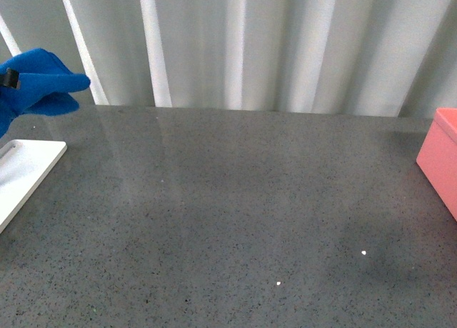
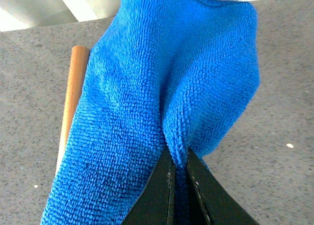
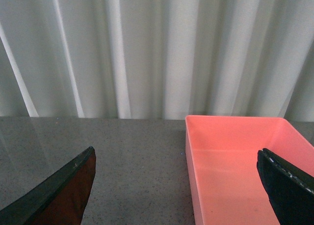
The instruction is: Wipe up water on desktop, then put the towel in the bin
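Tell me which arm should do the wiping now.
Left. The left gripper is shut on the towel, held above the desktop; the right gripper is open and empty, facing the pink bin.

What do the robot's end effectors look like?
The left end effector has two black fingers tapering to narrow tips, each with a thin pale line along it. The right end effector has black wedge-shaped fingers too; one finger has a reddish-brown inner face, the other a pale dotted edge. No cables show.
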